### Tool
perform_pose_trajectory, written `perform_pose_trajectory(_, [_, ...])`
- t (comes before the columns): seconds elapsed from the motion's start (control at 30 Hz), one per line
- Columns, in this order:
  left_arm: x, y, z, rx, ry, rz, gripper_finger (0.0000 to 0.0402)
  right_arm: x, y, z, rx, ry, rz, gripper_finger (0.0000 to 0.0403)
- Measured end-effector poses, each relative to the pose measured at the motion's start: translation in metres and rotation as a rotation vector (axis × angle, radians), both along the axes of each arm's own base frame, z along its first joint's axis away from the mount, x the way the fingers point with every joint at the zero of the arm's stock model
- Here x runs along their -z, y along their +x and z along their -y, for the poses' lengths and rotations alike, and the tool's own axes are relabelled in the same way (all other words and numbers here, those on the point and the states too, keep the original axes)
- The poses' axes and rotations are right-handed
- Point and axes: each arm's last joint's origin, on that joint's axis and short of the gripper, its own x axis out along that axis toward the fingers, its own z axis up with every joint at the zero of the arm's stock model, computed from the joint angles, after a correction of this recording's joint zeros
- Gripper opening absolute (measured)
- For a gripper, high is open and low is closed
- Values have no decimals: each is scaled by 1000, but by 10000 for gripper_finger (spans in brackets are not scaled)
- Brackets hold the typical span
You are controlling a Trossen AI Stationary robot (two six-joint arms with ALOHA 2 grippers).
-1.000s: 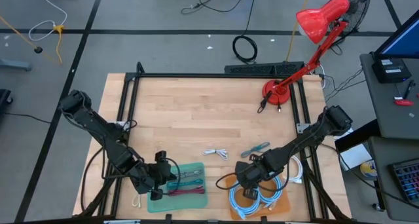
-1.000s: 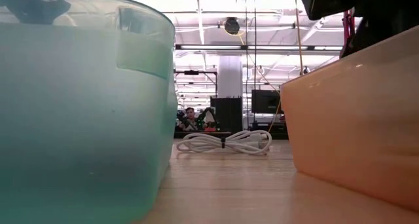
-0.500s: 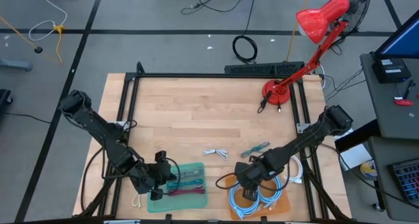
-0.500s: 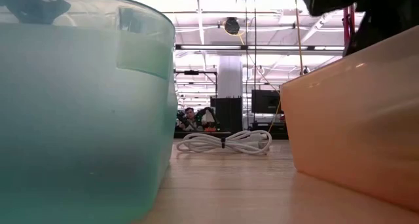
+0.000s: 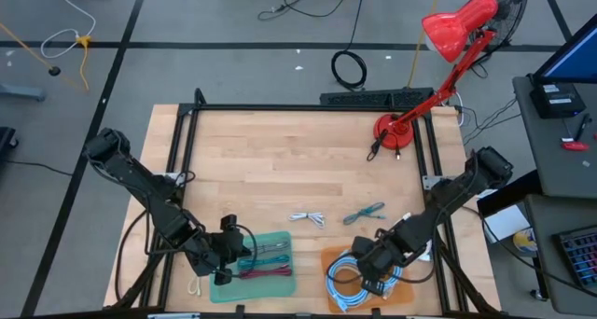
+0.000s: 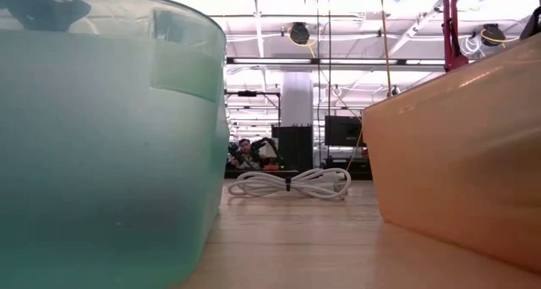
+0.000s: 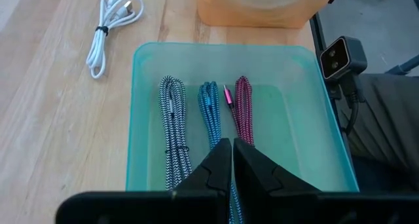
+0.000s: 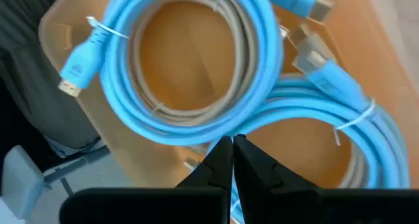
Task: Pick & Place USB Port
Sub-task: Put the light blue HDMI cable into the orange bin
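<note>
High view, wooden table, red lamp, grey floor.

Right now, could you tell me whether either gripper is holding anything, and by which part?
Nothing is held: the right gripper is shut above the blue cables, the left gripper shut over the teal bin.

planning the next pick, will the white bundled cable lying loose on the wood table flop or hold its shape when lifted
The white bundled cable will likely hold together, since a dark tie cinches its middle. Its looped ends look free, so they would probably droop. It seems thin and light, so a push should slide it across the wooden table rather than roll it.
</note>
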Motion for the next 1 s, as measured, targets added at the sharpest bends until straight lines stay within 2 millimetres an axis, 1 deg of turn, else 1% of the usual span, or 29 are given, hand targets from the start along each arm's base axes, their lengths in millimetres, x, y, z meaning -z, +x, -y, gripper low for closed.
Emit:
perform_pose_trajectory(0.23, [0,0,0,-2,-1,-1,19,0,0,-1,5,1,-1,1])
perform_pose_trajectory(0.33, [0,0,0,0,1,-1,19,3,2,-2,5,0,-2,1])
perform_pose_trajectory(0.47, [0,0,0,0,1,-1,19,11,5,-6,-10,19,-25,1])
perform_pose_trajectory(0.57, [0,0,0,0,2,-1,19,21,8,-10,-31,34,-65,1])
perform_pose_trajectory(0.67, [0,0,0,-1,1,-1,19,26,12,-10,-46,35,-67,1])
perform_pose_trajectory(0.73, [0,0,0,-1,1,-1,19,27,15,-10,-57,42,-52,0])
perform_pose_trajectory(0.87, [0,0,0,-1,1,-1,19,24,24,-10,-76,71,33,0])
perform_pose_trajectory(1.0, [0,0,0,-1,1,-1,19,25,26,-7,-70,52,44,0])
